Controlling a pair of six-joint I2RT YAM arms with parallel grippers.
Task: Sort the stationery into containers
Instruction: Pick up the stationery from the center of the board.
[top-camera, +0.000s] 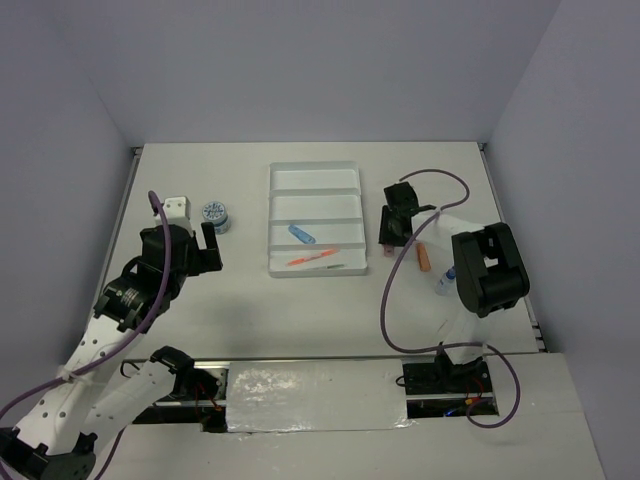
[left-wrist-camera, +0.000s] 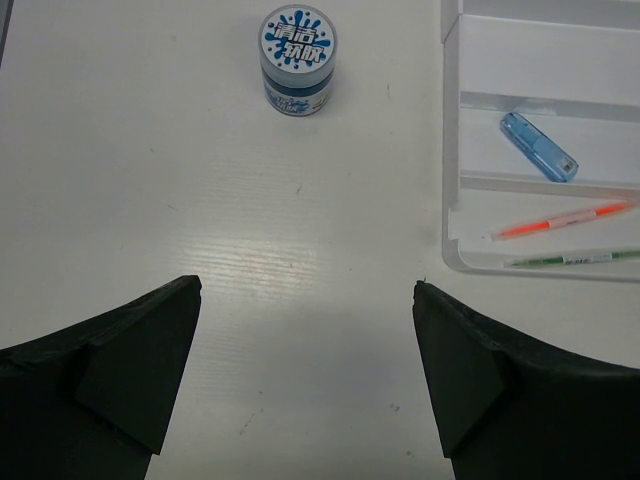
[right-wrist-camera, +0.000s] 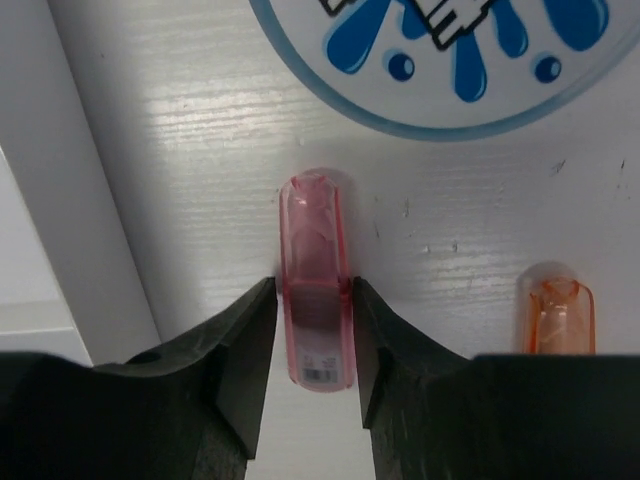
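Pink stick (right-wrist-camera: 316, 280) is pinched in the right gripper (right-wrist-camera: 314, 345), toward the bench's right edge beside the tray (top-camera: 315, 175). Pick step, I'd say; next, lift it into a compartment. Left gripper (left-wrist-camera: 305, 320) gapes empty.

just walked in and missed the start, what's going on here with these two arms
Two robot arms are sorting stationery into a white divided tray. The right gripper has its jaws shut on a pink stick lying on the table just right of the tray, with an orange stick and a blue-white tub close by. The left gripper hangs open above the table, facing a second tub. The tray already holds a blue stick, an orange pen and a green pen.
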